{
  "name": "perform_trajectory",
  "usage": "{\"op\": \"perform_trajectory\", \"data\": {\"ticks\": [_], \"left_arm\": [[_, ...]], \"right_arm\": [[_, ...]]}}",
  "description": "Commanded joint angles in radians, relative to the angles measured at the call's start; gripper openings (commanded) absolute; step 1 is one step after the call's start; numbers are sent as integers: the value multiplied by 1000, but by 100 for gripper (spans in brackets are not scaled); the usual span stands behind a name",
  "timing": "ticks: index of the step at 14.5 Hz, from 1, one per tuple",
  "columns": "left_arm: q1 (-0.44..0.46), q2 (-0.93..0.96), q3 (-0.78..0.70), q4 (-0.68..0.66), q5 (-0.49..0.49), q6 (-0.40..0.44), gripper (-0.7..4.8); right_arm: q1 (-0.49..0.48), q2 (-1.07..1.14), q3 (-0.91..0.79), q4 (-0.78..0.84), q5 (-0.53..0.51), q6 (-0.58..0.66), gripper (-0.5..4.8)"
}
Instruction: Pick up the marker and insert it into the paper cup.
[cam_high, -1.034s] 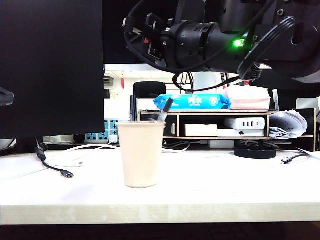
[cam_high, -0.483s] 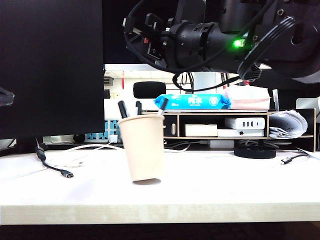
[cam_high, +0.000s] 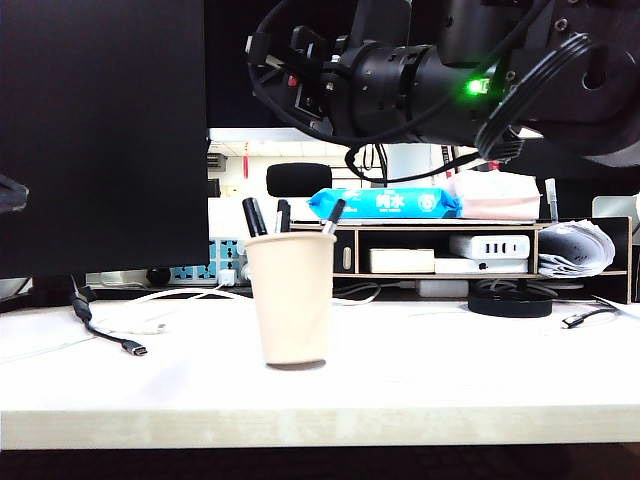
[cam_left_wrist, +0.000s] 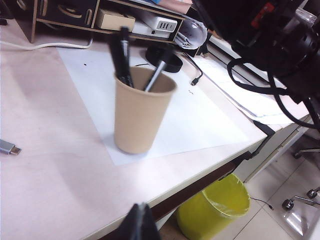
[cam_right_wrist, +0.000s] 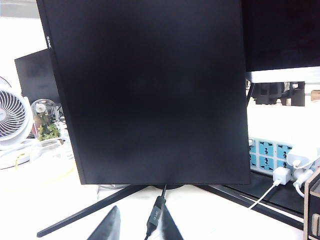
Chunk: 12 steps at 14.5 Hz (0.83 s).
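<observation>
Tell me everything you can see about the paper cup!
The paper cup is plain cream-beige with a rolled rim and tapers toward its base. It looks tipped slightly, standing on a white sheet on the table. The black marker and two slimmer pens poke out of its open top, leaning on the rim. Neither gripper touches it.

Black arm (cam_high: 400, 85), cables and a green light

Glossy black housings carry looped black cables (cam_high: 520, 90), a lit green LED (cam_high: 476, 87) and small red parts (cam_high: 296, 82); dark finger tips (cam_right_wrist: 111, 227) show at the wrist views' edges.
</observation>
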Motion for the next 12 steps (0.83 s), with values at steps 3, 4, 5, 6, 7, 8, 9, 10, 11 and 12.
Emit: {"op": "perform_trajectory", "data": {"ticks": [3,4,5,6,7,8,9,10,11,12], "left_arm": [[0,1,-1,-10,0,7,-5],[0,1,-1,-10,0,8,-4],[0,1,-1,-10,0,8,-4],[0,1,-1,-10,0,8,-5],[0,1,-1,-10,0,8,-4],[0,1,-1,-10,0,8,-5],[0,1,-1,-10,0,8,-5],[0,1,-1,-10,0,7,-5],[0,1,-1,-10,0,8,-5],[0,1,-1,-10,0,7,-5]], "right_arm": [[3,-2,3,21,0,2,107],[3,-2,3,21,0,2,107],[3,-2,3,22,0,2,107],[3,-2,3,22,0,2,107],[3,-2,3,21,0,2,107],[3,-3,3,22,-1,2,107],[3,-3,3,23,0,2,107],[3,-3,3,26,-1,2,102],[3,-9,0,34,-1,2,73],[3,-32,-14,34,-1,2,41]]}}
